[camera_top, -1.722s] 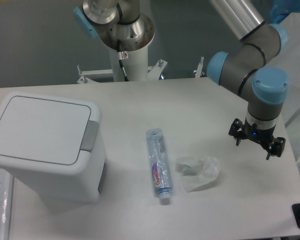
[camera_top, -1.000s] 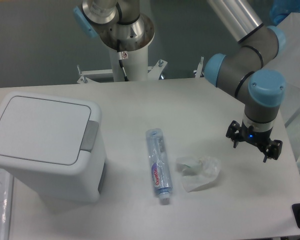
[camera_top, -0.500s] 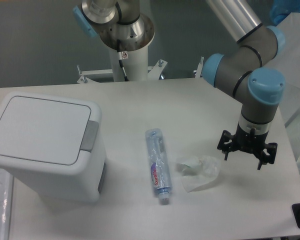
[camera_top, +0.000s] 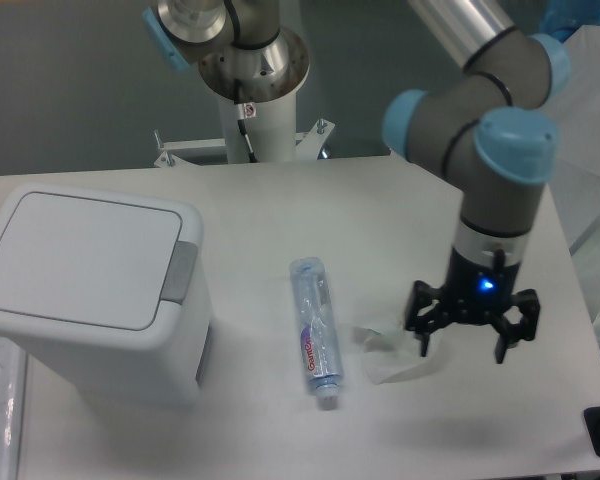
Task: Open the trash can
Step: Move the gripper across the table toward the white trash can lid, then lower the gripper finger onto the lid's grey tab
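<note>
White plastic, lid down, the trash can (camera_top: 90,290) sits at the left of the frame on my desk (camera_top: 380,210). My hand (camera_top: 466,334) hangs with its fingers spread and empty at lower right, over the crumpled clear wrapper (camera_top: 392,352). A clear bottle (camera_top: 315,328) lies between them.

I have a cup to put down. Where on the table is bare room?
Bare: the far strip behind the trash can and clear bottle, and the near edge in front of the bottle. Crowded: around the crumpled plastic, where the open gripper hovers.
</note>
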